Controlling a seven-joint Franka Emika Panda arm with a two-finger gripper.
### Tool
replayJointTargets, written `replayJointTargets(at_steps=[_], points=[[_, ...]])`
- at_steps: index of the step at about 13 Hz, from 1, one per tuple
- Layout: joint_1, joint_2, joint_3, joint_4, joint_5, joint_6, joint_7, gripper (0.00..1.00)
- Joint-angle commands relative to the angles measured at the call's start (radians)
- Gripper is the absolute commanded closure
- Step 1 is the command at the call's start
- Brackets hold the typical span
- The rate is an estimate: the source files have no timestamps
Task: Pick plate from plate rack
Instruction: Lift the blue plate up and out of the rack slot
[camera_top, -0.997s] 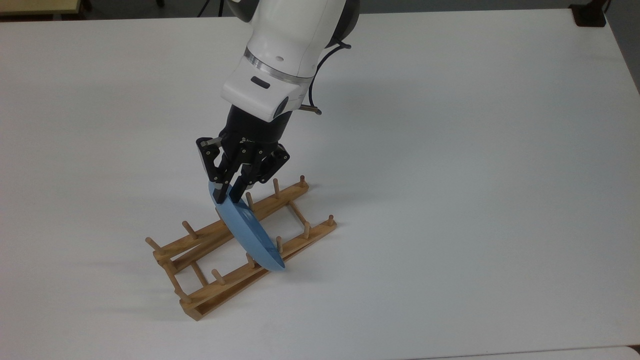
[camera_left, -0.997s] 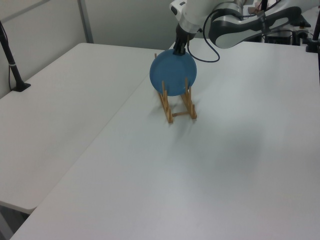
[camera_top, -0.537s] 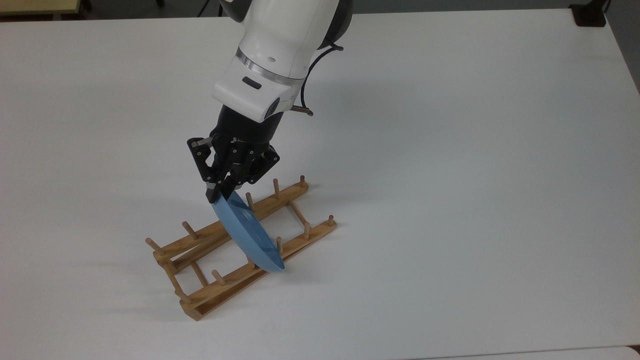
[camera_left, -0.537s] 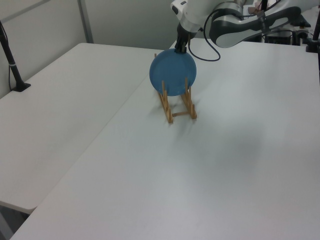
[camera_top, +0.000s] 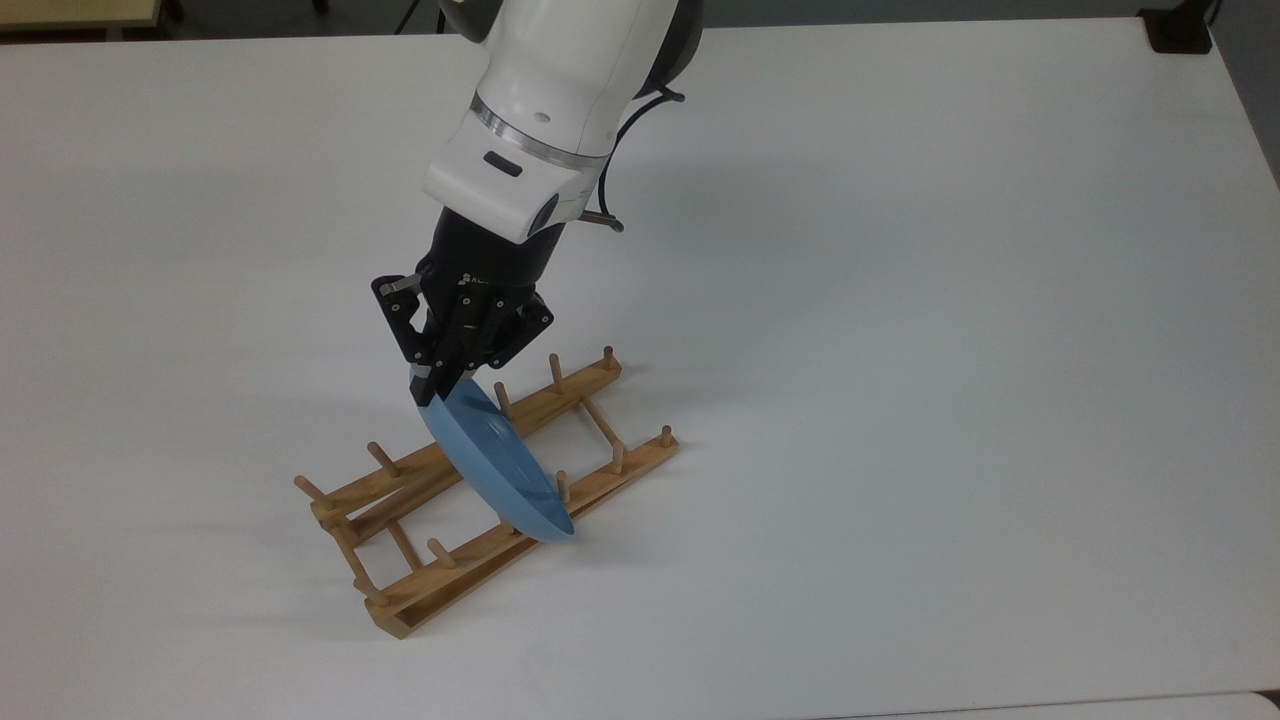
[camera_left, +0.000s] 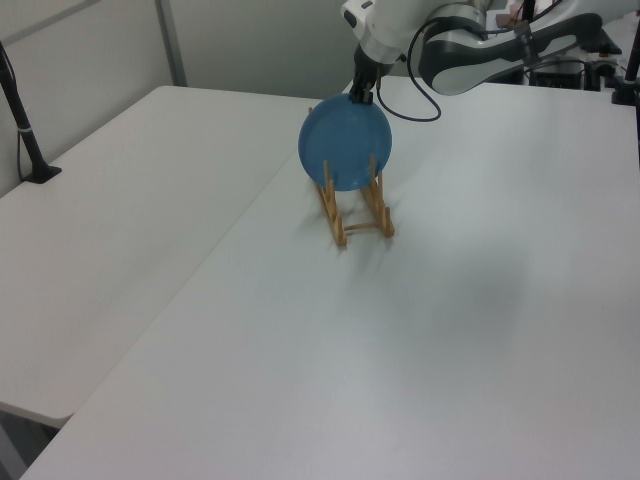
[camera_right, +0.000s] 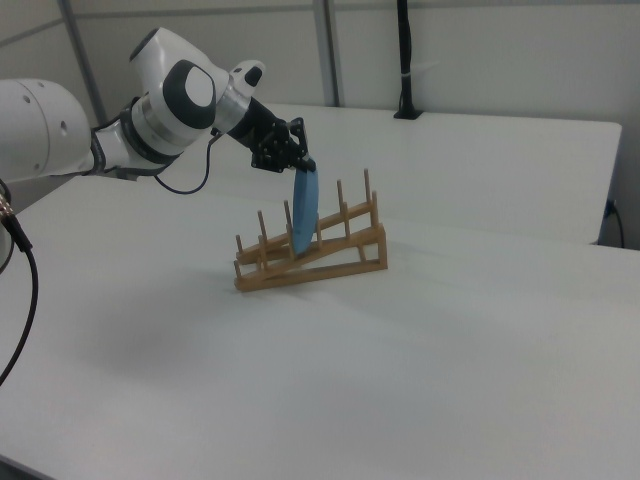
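Note:
The light-blue plate (camera_top: 497, 462) (camera_left: 345, 145) (camera_right: 304, 211) stands on edge between the pegs of the light-brown wooden plate rack (camera_top: 470, 560) (camera_left: 362, 228) (camera_right: 330, 262). My gripper (camera_top: 432, 385) (camera_left: 357, 97) (camera_right: 300, 166) comes down from above and is shut on the plate's top rim. The plate's lower edge still sits among the rack's rails, leaning toward the top view's left at the top.
The rack sits on a wide white table (camera_top: 900, 350). A black post (camera_left: 22, 115) stands at the left view's left edge and another black post (camera_right: 405, 60) at the far side in the right view. A cable (camera_top: 625, 140) loops off the arm's wrist.
The fingers closed on the plate's rim, and the gripper and plate top shifted slightly toward the top view's left. The rack nudged a little.

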Motion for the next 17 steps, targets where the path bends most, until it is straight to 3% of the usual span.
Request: replayJointTargets(at_steps=[1,12,14,17], points=[[0.001,-0.026,-0.007,-0.01,-0.014,0.022,0.002,1.0],[-0.045,-0.106,-0.006,0.007,0.01,0.021,-0.002,1.0],[-0.054,-0.104,-0.009,-0.008,0.08,0.019,-0.004,1.0],[-0.065,-0.107,-0.029,-0.02,0.275,0.005,-0.019,1.0]])
